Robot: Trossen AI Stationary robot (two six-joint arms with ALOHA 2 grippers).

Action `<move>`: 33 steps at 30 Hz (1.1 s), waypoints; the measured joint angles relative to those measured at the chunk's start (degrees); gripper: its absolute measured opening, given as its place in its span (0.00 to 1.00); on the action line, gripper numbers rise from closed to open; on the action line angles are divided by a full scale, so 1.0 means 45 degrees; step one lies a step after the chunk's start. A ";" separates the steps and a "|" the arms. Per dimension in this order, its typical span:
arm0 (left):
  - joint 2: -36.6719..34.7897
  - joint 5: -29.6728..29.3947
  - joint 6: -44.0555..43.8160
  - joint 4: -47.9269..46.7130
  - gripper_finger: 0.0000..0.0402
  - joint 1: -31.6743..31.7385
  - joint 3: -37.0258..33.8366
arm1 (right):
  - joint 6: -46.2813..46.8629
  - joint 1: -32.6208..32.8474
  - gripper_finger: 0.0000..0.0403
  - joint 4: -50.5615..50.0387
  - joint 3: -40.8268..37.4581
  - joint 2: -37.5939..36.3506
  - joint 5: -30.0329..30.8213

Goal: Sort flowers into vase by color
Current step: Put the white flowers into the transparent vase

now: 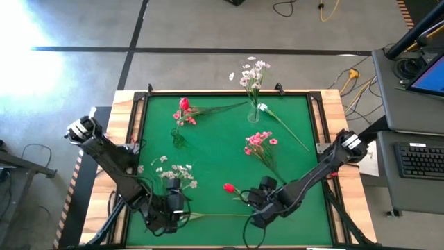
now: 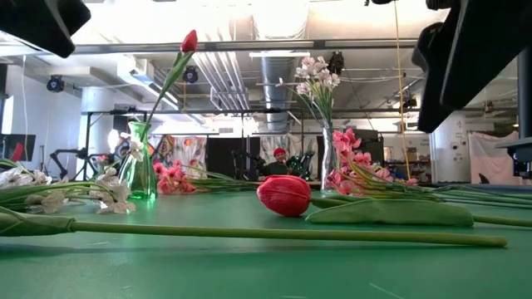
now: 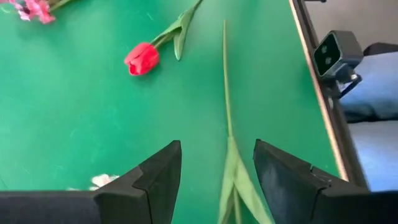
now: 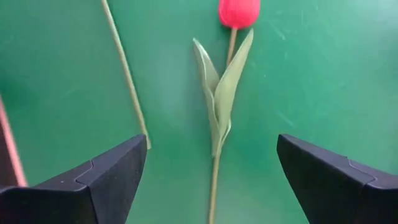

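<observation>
A red tulip (image 1: 229, 187) lies flat on the green table, its leafy stem (image 4: 217, 106) running back between the open fingers of my right gripper (image 4: 211, 143), which hovers over it (image 1: 251, 203). My left gripper (image 3: 216, 149) is open near the front edge (image 1: 180, 212), above the leafy end of a long bare stem (image 3: 226, 93) that lies along that edge. The left vase (image 2: 140, 170) holds a red tulip (image 2: 189, 41). The right vase (image 2: 328, 158) holds pale blossoms (image 2: 316, 79). Pink clusters (image 1: 258, 142), white sprays (image 1: 173, 170) and a white bud (image 1: 263, 107) lie on the table.
More pink blossoms (image 1: 182, 119) lie by the left vase (image 1: 179, 139). A small camera (image 3: 336, 53) sits at the table's near edge. The table has a wooden rim (image 1: 333, 104). A desk with a keyboard (image 1: 420, 160) stands to the right, off the table.
</observation>
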 joint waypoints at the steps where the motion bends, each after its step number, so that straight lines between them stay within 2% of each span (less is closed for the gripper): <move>1: 0.0000 0.0204 -0.0218 -0.0012 0.47 0.0005 -0.0026 | -0.0107 0.0007 0.87 0.0233 0.0000 0.0072 0.0028; 7: -0.0005 0.0481 -0.1374 -0.0795 0.47 -0.0005 -0.0053 | -0.0359 0.0078 0.87 0.0400 -0.0044 0.0425 0.0220; 16: -0.0015 0.0457 -0.1935 -0.0744 0.47 -0.0005 0.0069 | -0.1154 0.0062 0.87 0.0473 -0.0117 0.1529 0.1546; 23: -0.0068 0.0620 -0.2983 -0.0784 0.47 0.0000 0.0069 | -0.1489 0.0038 0.81 0.0465 -0.0170 0.1657 0.1603; 26: -0.0109 0.0995 -0.3481 -0.0956 0.47 0.0008 0.0069 | -0.1874 0.0038 0.79 0.0201 -0.0175 0.1584 0.1500; 33: -0.0413 0.3013 -0.5810 -0.2356 0.47 0.0044 0.0074 | -0.2486 0.0038 0.77 -0.0933 -0.0092 0.1169 0.1395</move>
